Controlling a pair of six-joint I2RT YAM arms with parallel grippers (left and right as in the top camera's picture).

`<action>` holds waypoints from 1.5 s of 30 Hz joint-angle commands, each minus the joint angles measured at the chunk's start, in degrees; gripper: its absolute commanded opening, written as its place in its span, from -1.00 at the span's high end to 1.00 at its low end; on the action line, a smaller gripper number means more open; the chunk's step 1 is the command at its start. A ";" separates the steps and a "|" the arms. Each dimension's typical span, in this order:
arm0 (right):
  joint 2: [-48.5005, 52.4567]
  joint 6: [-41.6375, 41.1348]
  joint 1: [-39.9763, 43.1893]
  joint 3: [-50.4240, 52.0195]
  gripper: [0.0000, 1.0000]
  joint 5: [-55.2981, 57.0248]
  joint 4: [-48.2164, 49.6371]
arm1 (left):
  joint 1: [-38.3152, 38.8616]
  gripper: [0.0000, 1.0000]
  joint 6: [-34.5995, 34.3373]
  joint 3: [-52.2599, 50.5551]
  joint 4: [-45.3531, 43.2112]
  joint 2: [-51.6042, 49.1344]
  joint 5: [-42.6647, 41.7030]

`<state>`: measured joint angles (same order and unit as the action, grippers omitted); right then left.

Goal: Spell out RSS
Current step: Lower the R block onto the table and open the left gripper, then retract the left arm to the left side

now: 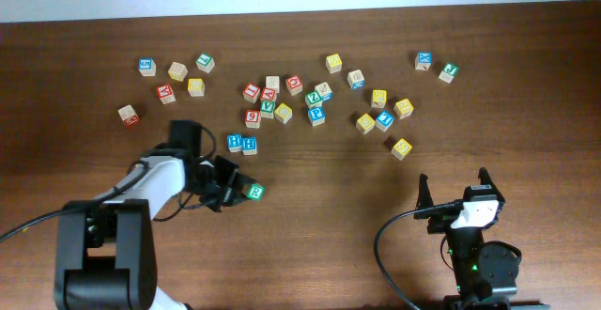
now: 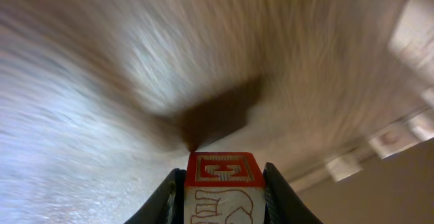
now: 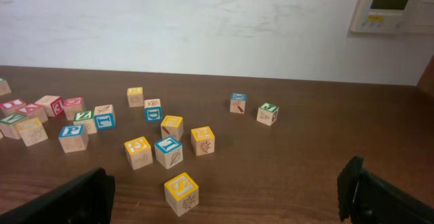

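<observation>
My left gripper is shut on the R cube, whose top face shows a green R, and holds it at the table below the two blue H cubes. In the left wrist view the jaws clamp this cube with a red-framed face forward. A yellow S cube lies alone in front of my right gripper, which is open and empty. In the right wrist view the S cube sits between the spread fingers, a little ahead. I cannot read a second S.
Many letter cubes lie scattered across the far half of the table. There is a middle cluster, a left group, a right group and two at the far right. Other yellow cubes stand behind the S.
</observation>
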<state>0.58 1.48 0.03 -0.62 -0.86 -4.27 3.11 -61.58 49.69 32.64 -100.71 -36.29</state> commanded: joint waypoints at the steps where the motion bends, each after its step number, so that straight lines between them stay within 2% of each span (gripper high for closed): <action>1: -0.39 -0.22 0.37 0.31 -0.96 0.26 -0.28 | -3.34 0.50 -3.02 -0.66 -0.74 0.11 -1.44; 8: -0.39 -0.22 0.37 0.31 -0.97 0.28 -0.28 | -5.64 0.50 -13.09 -0.72 -2.62 0.11 -1.46; 16: -0.39 -0.22 0.37 0.31 -0.96 0.28 -0.28 | -5.64 0.49 -13.51 -1.57 -2.62 0.11 -1.62; 21: -0.39 -0.22 0.37 0.31 -0.96 0.28 -0.28 | -7.52 0.41 -14.10 -1.70 -2.64 0.11 0.57; 23: -0.39 -0.22 0.37 0.31 -0.96 0.26 -0.28 | -8.81 0.09 -14.03 -1.70 -2.62 0.11 0.44; 26: -0.39 -0.22 0.37 0.31 -0.96 0.28 -0.28 | -8.81 -0.23 -13.62 -1.70 -3.48 0.11 0.50; 28: -0.39 -0.22 0.37 0.31 -0.96 0.28 -0.28 | -9.22 -0.54 -9.22 -1.64 -7.87 0.13 0.46; 32: -0.39 -0.22 0.37 0.31 -0.96 0.28 -0.28 | -11.47 -0.81 0.76 1.99 -7.65 0.48 1.49; 37: -0.39 -0.22 0.37 0.31 -0.96 0.28 -0.28 | -12.26 -0.83 9.64 9.88 7.80 5.07 11.69; 41: -0.39 -0.22 0.37 0.31 -0.96 0.28 -0.28 | -12.26 -0.81 16.61 17.05 17.51 13.73 23.12; 43: -0.39 -0.22 0.37 0.31 -0.97 0.28 -0.28 | -12.28 -0.78 20.59 21.55 20.39 18.88 31.15; 44: -0.39 -0.22 0.37 0.31 -0.96 0.28 -0.28 | -12.28 -0.67 24.46 23.56 20.35 21.46 35.47; 45: -0.39 -0.22 0.37 0.31 -0.96 0.28 -0.28 | -12.28 -0.67 26.14 24.81 20.33 22.99 38.58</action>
<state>0.58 1.50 0.03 -0.62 -0.89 -4.27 -8.93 -45.19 69.01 52.82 -84.42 -12.21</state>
